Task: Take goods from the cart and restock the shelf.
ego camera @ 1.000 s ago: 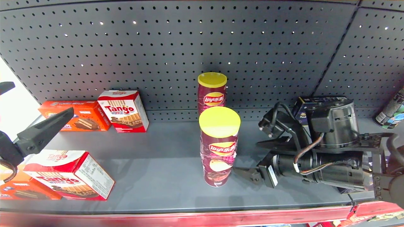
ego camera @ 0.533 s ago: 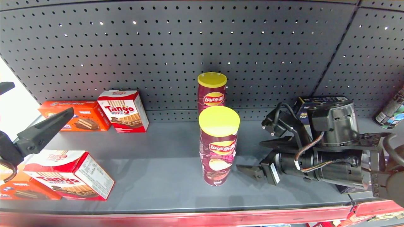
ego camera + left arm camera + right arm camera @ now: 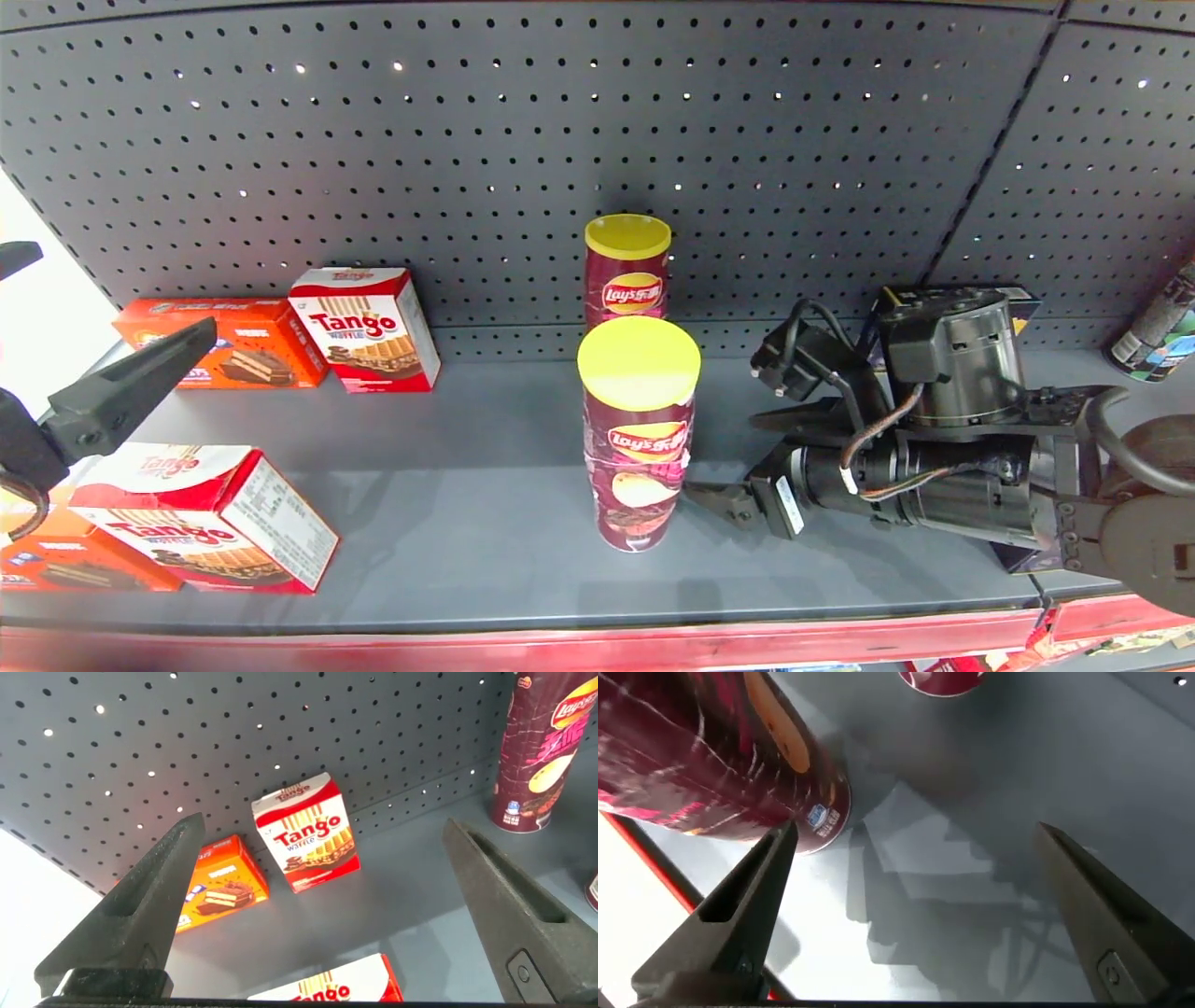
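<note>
- Front maroon cylindrical chip can with a yellow plastic lid [image 3: 639,434] is standing on the grey metal shelf [image 3: 467,485], around the middle and toward the front edge
- A second maroon chip can with a yellow lid [image 3: 627,271] stands right behind it, by the dark pegboard back wall [image 3: 467,140]
- Right gripper [image 3: 915,835] is spread wide with nothing in it, low over the shelf, one finger just beside the front can's base
- Left gripper [image 3: 322,826] is spread wide too, holding nothing, off at the left end
- Red-and-white cardboard wafer box [image 3: 366,327] sits at the back left, just beside an orange cardboard box [image 3: 224,341]
- Another red-and-white wafer box [image 3: 210,518] lies at the front left corner
</note>
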You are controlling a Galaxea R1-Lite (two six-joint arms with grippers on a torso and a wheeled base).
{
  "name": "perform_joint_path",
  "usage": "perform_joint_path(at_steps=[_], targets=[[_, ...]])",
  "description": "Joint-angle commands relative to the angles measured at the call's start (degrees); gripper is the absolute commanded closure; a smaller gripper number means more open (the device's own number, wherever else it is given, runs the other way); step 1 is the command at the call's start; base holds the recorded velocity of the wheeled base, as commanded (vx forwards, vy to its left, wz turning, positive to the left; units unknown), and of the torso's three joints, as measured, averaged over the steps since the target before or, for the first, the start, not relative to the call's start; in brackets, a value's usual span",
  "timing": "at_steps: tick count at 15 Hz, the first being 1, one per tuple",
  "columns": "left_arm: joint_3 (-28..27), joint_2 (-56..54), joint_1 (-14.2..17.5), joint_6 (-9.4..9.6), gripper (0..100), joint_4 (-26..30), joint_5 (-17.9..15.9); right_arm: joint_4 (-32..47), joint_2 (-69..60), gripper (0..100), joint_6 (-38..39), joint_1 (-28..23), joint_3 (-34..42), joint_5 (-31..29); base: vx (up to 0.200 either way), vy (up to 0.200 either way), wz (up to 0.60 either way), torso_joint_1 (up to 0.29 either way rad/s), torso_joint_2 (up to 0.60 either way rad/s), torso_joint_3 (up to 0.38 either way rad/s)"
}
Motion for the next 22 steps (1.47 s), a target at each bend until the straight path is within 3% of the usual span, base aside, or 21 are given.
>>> perform_joint_path(at_steps=[1,14,17,18,20,22], targets=[[0.1,0.1,-0.1,0.01,0,0.0,0.0,-0.1,0.0,0,0.0,0.0,0.2,-0.9,0.0,0.0,0.0,0.0,0.0,0.0],[0.3,-3.5,0.0,0.01,0,0.1,0.1,-1.5,-14.7,0,0.2,-4.5,5.5,-1.6,0.0,0.0,0.0,0.0,0.0,0.0],[1.6,-8.1,0.0,-0.08,0,0.1,0.3,-1.4,-23.0,0,0.4,-9.4,5.6,-4.1,0.0,0.0,0.0,0.0,0.0,0.0],[2.9,-10.9,0.1,-0.25,0,0.7,0.4,-1.4,-28.2,0,0.4,-14.1,6.9,-4.6,0.0,0.0,0.0,0.0,0.0,0.0],[4.7,-17.8,0.1,-0.34,0,6.0,0.4,-1.9,-37.8,0,0.5,-21.3,11.7,-4.7,0.0,0.0,0.0,0.0,0.0,0.0],[4.6,-25.7,0.1,-0.34,0,17.3,0.4,-3.3,-46.3,0,0.5,-24.9,17.6,-4.8,0.0,0.0,0.0,0.0,0.0,0.0]])
